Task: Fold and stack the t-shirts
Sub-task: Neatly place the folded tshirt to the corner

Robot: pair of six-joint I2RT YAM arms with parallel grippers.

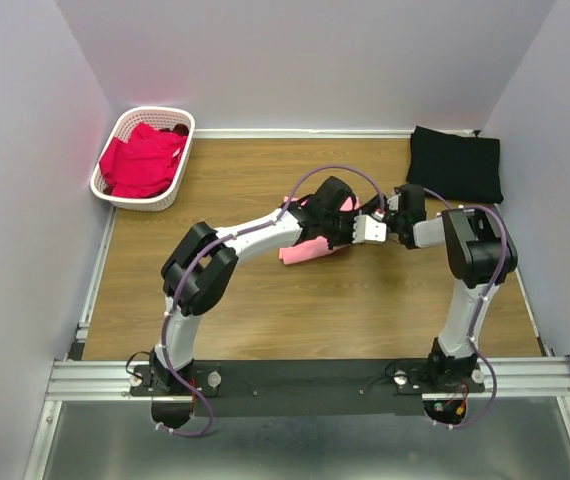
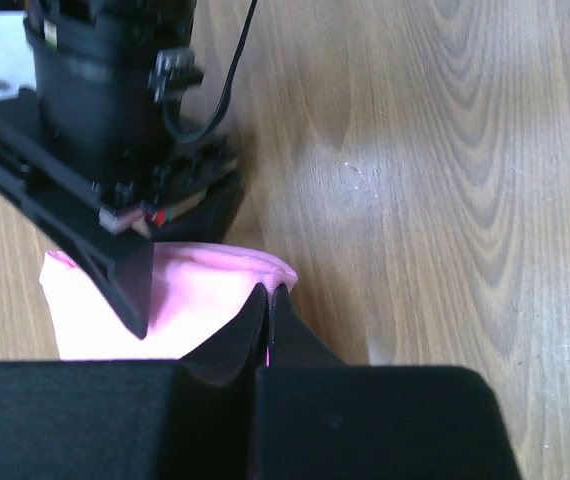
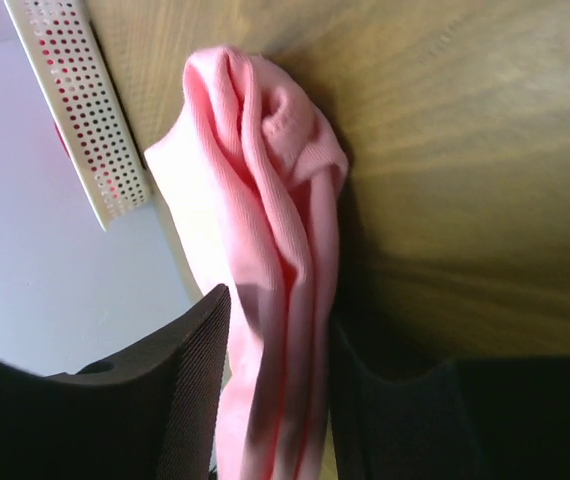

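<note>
Pinches pink t-shirt [image 1: 305, 252] shut in left tool [image 2: 268, 300], mid-tabletop [image 1: 265, 320]. Straddles its bunched fold with right tool [image 3: 280, 330], grip unclear. Handles light, limp, quick to bunch: best taken at hems. Shows black t-shirt [image 1: 455, 165] at far right corner, red t-shirts [image 1: 143, 160] in basket [image 1: 137, 202] far left.
</note>
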